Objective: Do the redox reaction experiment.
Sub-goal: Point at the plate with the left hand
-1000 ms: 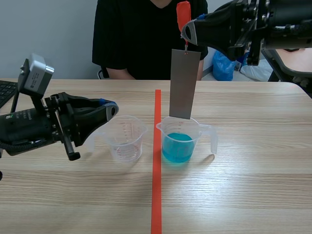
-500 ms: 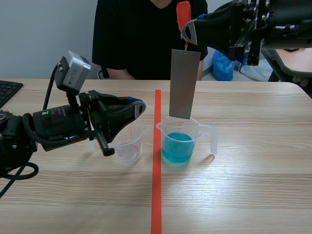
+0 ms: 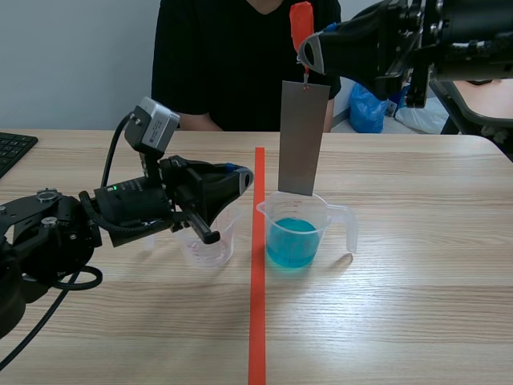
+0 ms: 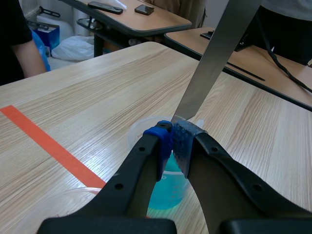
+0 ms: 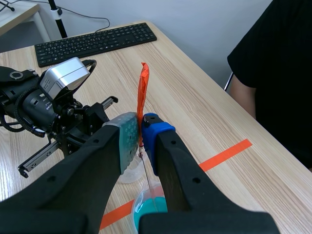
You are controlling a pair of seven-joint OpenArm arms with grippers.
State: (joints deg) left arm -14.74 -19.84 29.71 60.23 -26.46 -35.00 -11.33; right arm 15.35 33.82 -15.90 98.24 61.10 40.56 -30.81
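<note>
While the left gripper [image 3: 245,178], fingers closed on nothing, hung over the empty beaker [image 3: 210,242], the blue-solution beaker [image 3: 298,234] stood near it at three o'clock, across the tape line [image 3: 257,305]. Metal plate [image 3: 303,136] (thin, stiff, probably light) hung upright at that beaker's twelve o'clock, its lower edge about at the rim. Right gripper [image 3: 308,54] pinched the orange tag [image 3: 301,22] above the plate. This was judged the proper hold, since the bare faces looked slick and the hanging sheet could swing.
</note>
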